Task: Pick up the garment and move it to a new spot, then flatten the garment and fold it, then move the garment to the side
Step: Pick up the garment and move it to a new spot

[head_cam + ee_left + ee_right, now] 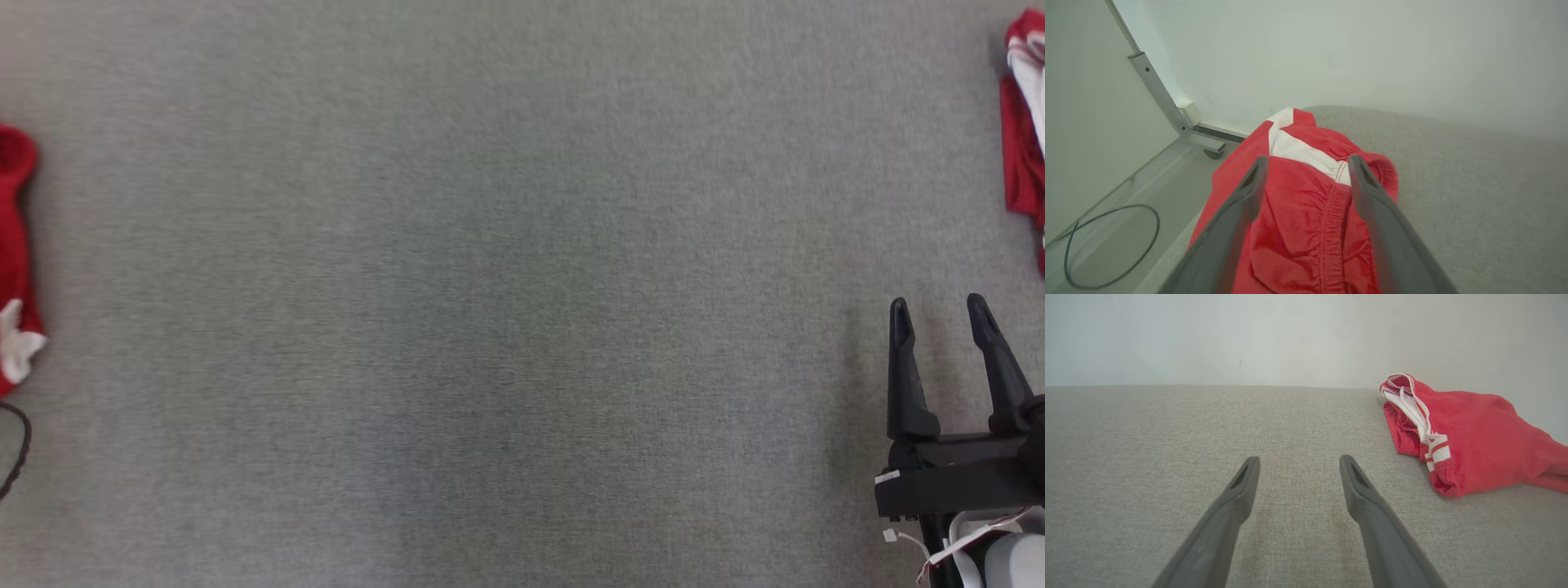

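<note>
In the head view a grey woven cloth surface (490, 286) spreads across nearly everything, bare through its middle. At its left edge lies a red garment with a white panel (12, 245), cut off by the frame, a bit of white showing at its near end. Just below that, a thin dark cable (20, 449) curls in from the edge. At the far upper right edge lies a red garment with white striped trim (1022, 131), also cut off. The two garments are well apart, and which is the one to be moved cannot be told. The right gripper (939, 314) stands at the lower right over bare cloth, its two dark fingers spread with nothing between them, nearer than the striped-trim garment and apart from it. In the left wrist view the left gripper (1308, 163) has its fingers spread wide over the red garment with a white panel (1298, 228), which lies bunched at the edge of the grey surface (1453, 183), its gathered seam running between the fingers. Whether the fingers touch the fabric cannot be told. Beside the surface, lower down, is a pale floor (1167, 175) with the dark cable (1110, 245) looped on it, a silver metal frame leg (1159, 94) slanting up, and a pale wall (1331, 53) behind. In the right wrist view the right gripper (1298, 461) is spread over bare grey cloth. The red garment with white striped trim (1478, 433) lies crumpled to its right at the surface's far edge, clear of both fingers.
</note>
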You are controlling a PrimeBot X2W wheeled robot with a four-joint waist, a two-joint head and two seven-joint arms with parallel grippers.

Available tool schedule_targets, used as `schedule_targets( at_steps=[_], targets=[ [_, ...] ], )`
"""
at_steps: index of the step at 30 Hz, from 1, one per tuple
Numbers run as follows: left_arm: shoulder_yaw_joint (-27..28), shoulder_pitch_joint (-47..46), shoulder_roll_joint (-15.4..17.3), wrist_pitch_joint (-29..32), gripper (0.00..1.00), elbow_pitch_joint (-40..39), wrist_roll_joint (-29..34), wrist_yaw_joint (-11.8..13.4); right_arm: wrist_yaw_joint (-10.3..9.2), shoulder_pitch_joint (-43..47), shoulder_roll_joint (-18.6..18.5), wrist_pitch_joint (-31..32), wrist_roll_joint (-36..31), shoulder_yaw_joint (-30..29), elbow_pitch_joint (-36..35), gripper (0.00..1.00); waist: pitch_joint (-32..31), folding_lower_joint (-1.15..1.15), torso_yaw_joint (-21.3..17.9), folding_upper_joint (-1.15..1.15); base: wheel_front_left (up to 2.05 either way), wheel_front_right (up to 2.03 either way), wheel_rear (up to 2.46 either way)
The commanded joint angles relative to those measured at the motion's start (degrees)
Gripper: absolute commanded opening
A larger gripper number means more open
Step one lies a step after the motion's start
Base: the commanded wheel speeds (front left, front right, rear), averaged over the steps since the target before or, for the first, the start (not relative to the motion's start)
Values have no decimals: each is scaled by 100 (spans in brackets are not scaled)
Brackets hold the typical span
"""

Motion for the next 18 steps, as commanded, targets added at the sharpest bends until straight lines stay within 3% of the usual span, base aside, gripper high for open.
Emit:
schedule_targets(
  at_steps=[1, 9, 13, 18],
  targets=[
    [-54, -121, 71, 80, 100, 231, 9, -38, -15, -59, 9, -8, -58, 3, -44, 100, 322, -1, -237, -1, 0, 0, 0],
    [-310, -517, 188, 720, 100, 1506, -38, -225, -15, -85, 29, -13, -90, 14, -34, 100, 373, -1, -283, -1, 0, 0, 0],
    [-316, -593, 181, 1420, 100, 2131, -145, -187, -15, -101, 65, 7, -108, 32, -25, 100, 314, -1, -307, -1, 0, 0, 0],
    [-349, -700, 145, 1871, 100, 2461, -219, -179, -15, -125, 73, 29, -109, 51, -28, 100, 265, -1, -337, -1, 0, 0, 0]
  ],
)
